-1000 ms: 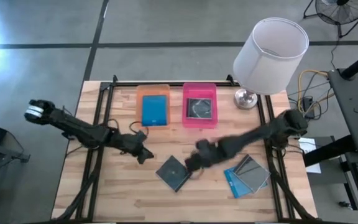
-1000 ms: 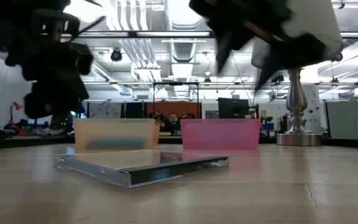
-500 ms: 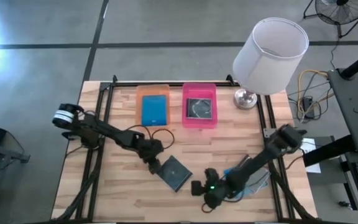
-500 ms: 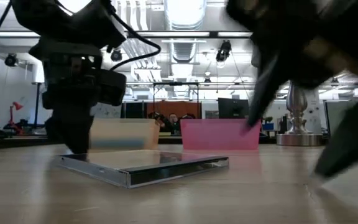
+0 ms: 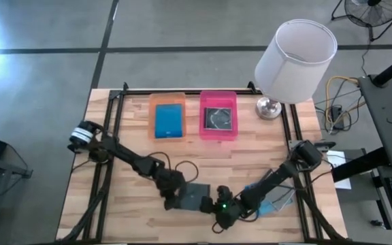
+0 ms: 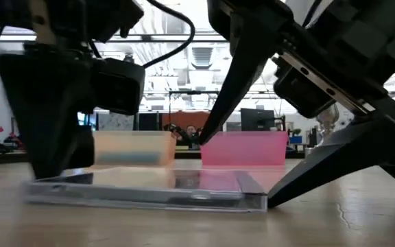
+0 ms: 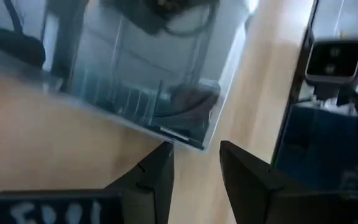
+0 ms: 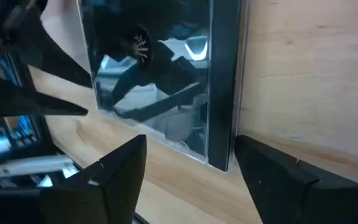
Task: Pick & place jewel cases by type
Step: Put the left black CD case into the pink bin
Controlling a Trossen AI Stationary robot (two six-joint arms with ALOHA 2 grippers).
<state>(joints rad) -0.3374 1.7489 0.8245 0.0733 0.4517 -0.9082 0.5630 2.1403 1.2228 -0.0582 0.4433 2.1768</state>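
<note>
A grey, clear jewel case (image 5: 196,195) (image 6: 149,189) lies flat on the wooden table near its near edge, between both grippers. My left gripper (image 5: 172,199) (image 7: 194,165) is low at the case's left end, open by a narrow gap, with a case corner (image 7: 188,138) just ahead of its fingertips. My right gripper (image 5: 220,207) (image 8: 191,168) is open wide at the case's right end. One of its fingers (image 6: 218,116) slants over the case and the other (image 6: 321,171) is down at table level. More cases (image 5: 272,202) lie partly hidden under the right arm. My left gripper stands at the case's left end (image 6: 43,189), fingers pointing down; I cannot tell whether it touches the case. My right gripper's lower finger reaches the table right beside the case's right corner (image 6: 265,201). Whether it touches the case, I cannot tell.
An orange tray (image 5: 152,109) at the far side holds a blue case (image 5: 169,121). The pink tray (image 5: 206,102) beside it holds a grey case (image 5: 218,117). A lamp with a white shade (image 5: 295,58) stands at the far right corner.
My left gripper moved toward the near edge and right, coming down at the case's left end. My right gripper swung from mid-table toward the near edge and dropped low at the case's right end. The case turned about on the table, now showing a flat side.
</note>
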